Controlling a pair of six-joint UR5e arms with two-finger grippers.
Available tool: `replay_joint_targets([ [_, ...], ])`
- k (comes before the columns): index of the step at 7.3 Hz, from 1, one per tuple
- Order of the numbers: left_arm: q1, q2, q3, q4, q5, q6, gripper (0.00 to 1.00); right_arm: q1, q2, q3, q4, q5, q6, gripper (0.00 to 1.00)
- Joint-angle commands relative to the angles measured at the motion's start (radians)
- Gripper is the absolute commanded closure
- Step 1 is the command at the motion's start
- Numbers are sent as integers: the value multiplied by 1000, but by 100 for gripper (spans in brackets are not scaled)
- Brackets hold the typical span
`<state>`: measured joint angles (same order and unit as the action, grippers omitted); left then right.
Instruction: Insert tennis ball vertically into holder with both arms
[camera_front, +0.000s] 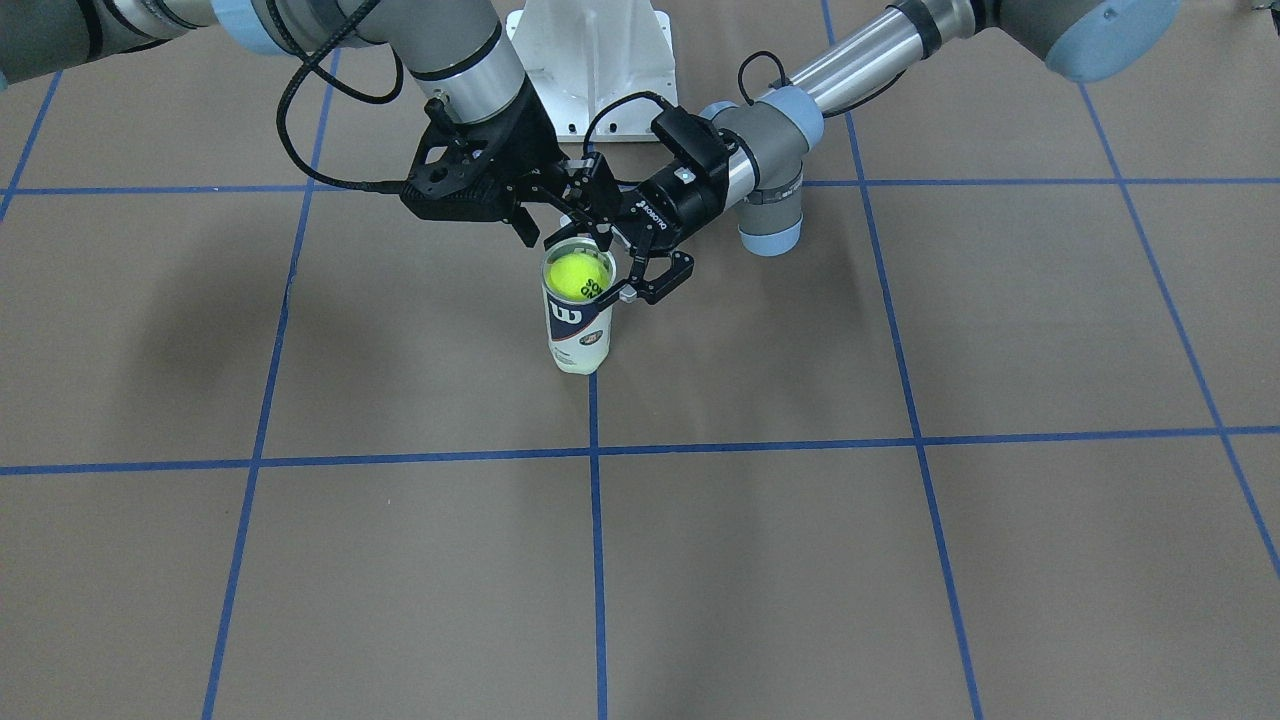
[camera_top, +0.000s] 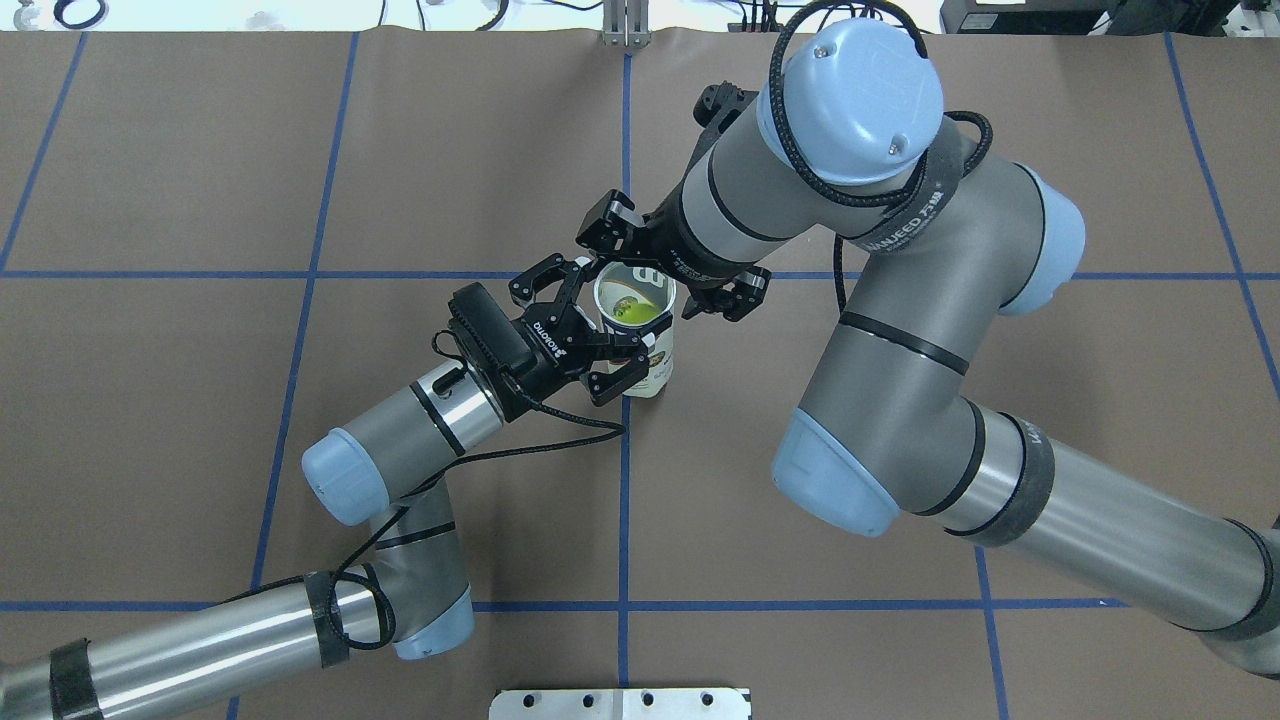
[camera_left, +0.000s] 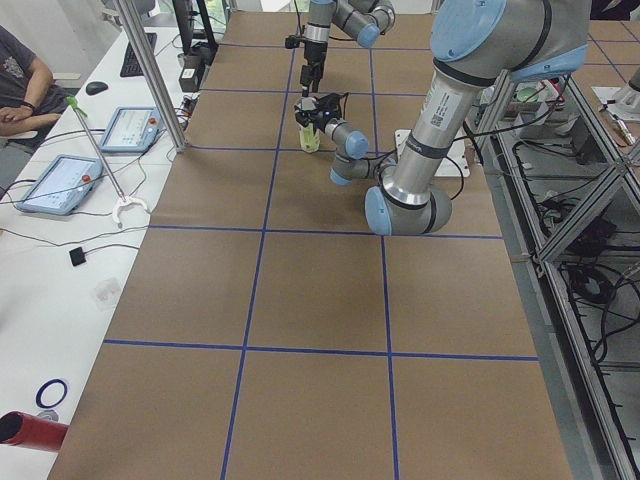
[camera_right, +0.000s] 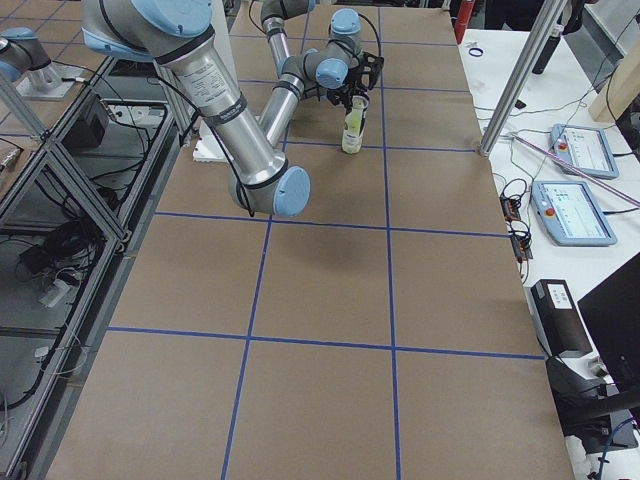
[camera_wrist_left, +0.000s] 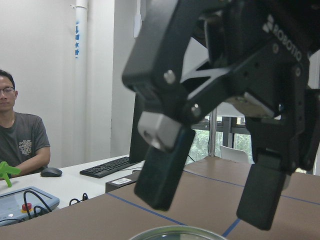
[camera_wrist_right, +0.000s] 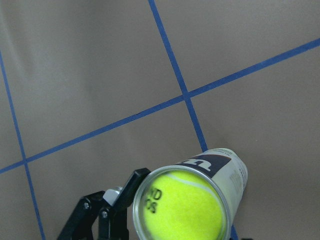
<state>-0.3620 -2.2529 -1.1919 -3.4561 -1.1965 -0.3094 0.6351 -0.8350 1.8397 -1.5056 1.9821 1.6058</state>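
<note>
The holder (camera_front: 580, 335) is a clear can with a navy-and-white "W" label. It stands upright near the table's middle. A yellow tennis ball (camera_front: 578, 275) sits inside it at the top, and also shows in the right wrist view (camera_wrist_right: 182, 210) and the overhead view (camera_top: 632, 310). My left gripper (camera_top: 610, 322) lies level with the can's top, open, one finger on each side of the rim. In the left wrist view its fingers (camera_wrist_left: 160, 180) hold nothing and the rim (camera_wrist_left: 175, 232) is just below them. My right gripper (camera_top: 668, 268) hangs open directly above the can's mouth.
The white robot base plate (camera_front: 590, 60) is just behind the can. Blue tape lines cross the brown table (camera_front: 900, 560). An operators' desk with tablets (camera_left: 55, 185) runs along the far side, and a person (camera_wrist_left: 20, 135) sits there.
</note>
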Motion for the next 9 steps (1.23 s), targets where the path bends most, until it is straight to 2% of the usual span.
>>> replay_joint_targets([
  [1, 0, 1, 2, 0, 0, 0, 12, 3, -10, 28, -17, 9, -3, 1],
  [3, 0, 1, 0, -1, 0, 1, 12, 56, -51, 134, -128, 17, -30, 1],
  [4, 0, 1, -3, -2, 0, 0, 4, 86, -105, 168, -128, 42, -70, 1],
  [6, -2, 3, -38, -3, 0, -4, 1, 150, -162, 180, -128, 95, -145, 1],
  [7, -2, 41, -82, -3, 0, -5, 1, 162, -194, 193, -128, 99, -186, 1],
  [9, -5, 244, -293, 0, 6, -5, 1, 184, -246, 193, -127, 103, -297, 1],
])
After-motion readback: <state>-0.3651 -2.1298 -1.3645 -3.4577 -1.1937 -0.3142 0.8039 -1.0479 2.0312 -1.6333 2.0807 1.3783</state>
